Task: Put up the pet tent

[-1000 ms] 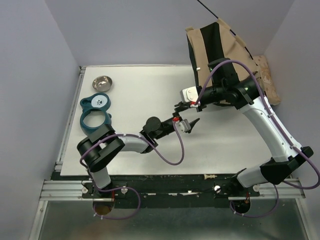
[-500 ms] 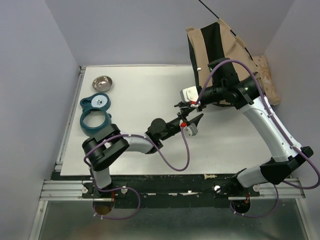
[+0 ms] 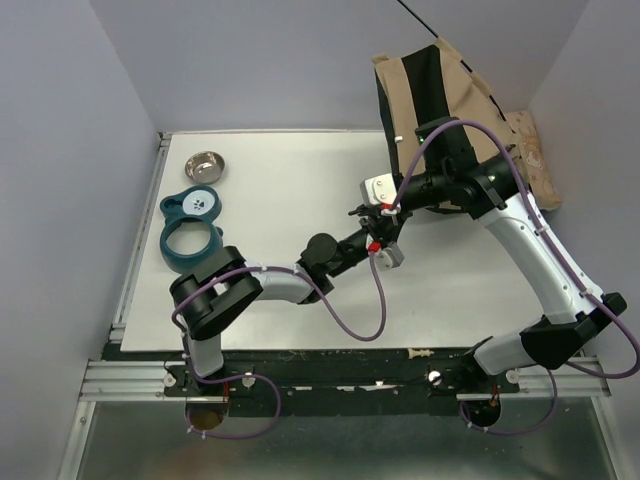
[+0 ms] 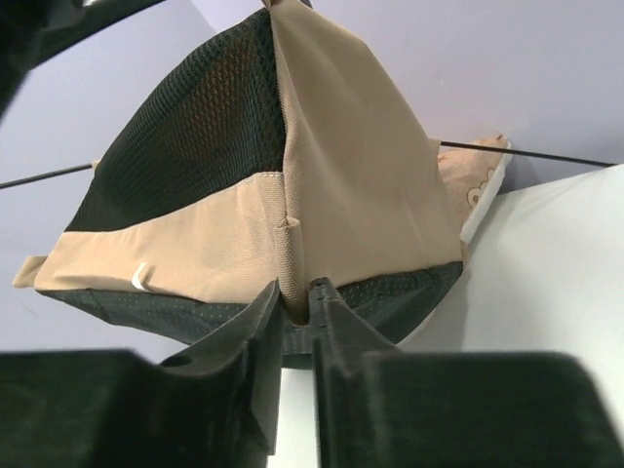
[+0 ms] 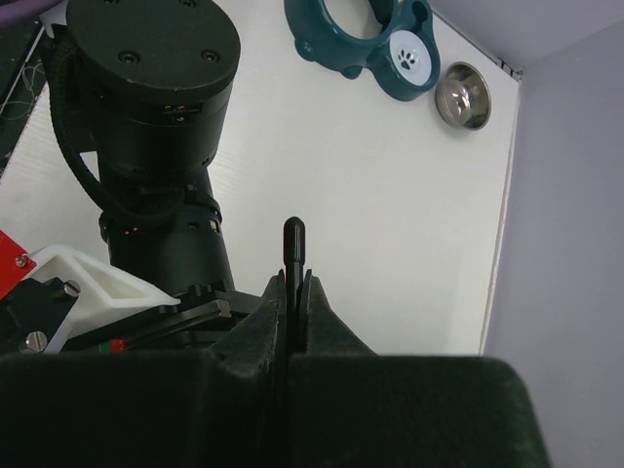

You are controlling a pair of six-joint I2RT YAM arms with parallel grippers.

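Observation:
The pet tent is tan fabric with black mesh panels, and it stands tilted at the back right of the table. In the left wrist view the pet tent fills the frame, with thin black poles sticking out on both sides. My right gripper is shut on the capped end of a black tent pole. It sits in front of the tent. My left gripper has its jaws almost together and is closing on a tan strap of the tent. The strap is in the thin gap. In the top view it lies just below the right wrist.
A teal ring-shaped pet feeder and a small steel bowl lie at the table's left side. A tan patterned cushion rests behind the tent at the right wall. The left arm's wrist is close beside my right gripper.
My left gripper has moved right and forward toward the tent, ending under the right wrist. The right arm and the tent have not moved.

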